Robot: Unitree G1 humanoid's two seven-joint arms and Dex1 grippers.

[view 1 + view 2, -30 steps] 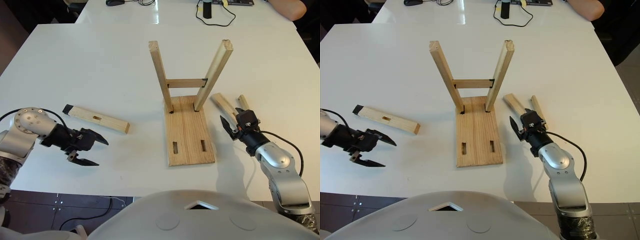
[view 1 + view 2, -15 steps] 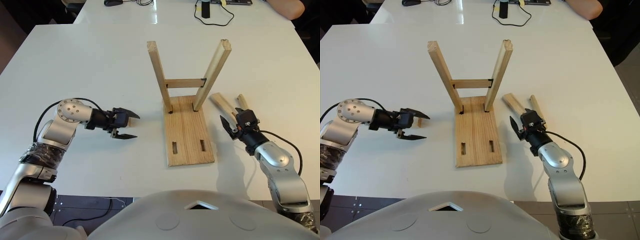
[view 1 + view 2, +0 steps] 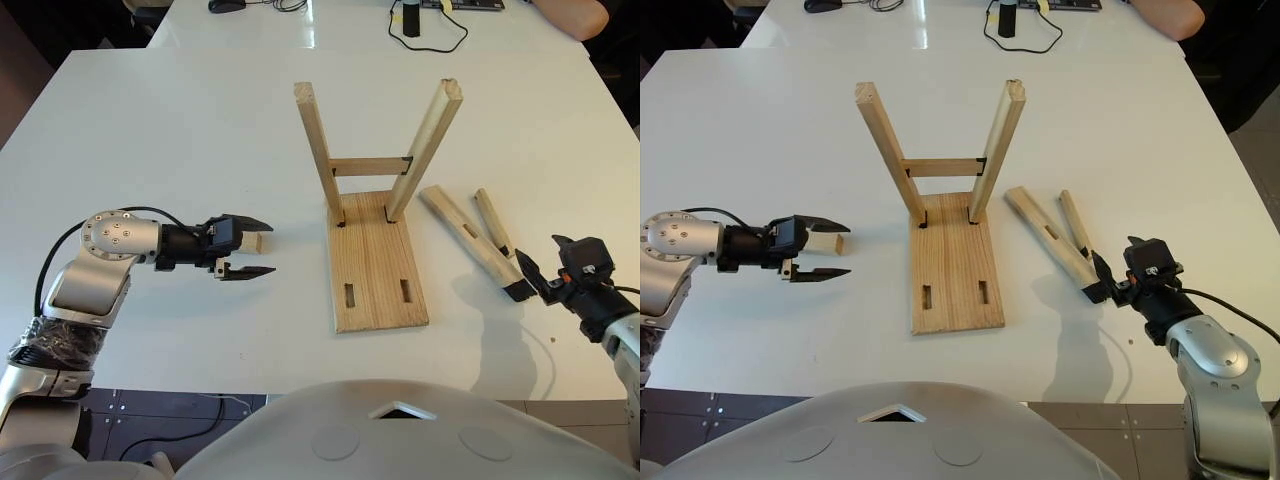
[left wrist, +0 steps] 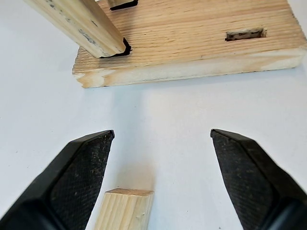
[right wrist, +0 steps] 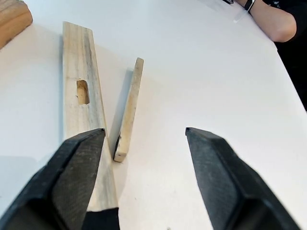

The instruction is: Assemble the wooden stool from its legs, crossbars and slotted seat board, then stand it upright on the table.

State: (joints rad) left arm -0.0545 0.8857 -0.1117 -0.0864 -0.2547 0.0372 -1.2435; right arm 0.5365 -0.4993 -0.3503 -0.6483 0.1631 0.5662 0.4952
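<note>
Two legs (image 3: 322,150) stand in the seat board's (image 3: 378,262) upper slots, frame centre. Left claw (image 3: 268,249), jaws apart, straddles a loose leg (image 4: 123,211) at centre left; centre it before closing. Right claw (image 5: 144,131), also apart, is moving at right beside a spare leg (image 5: 82,91) and crossbar (image 5: 129,108).

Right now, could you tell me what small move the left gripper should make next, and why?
Probably lower and centre the left gripper over the loose leg: its open fingers straddle the leg's end, and the seat board has two empty slots waiting.
</note>
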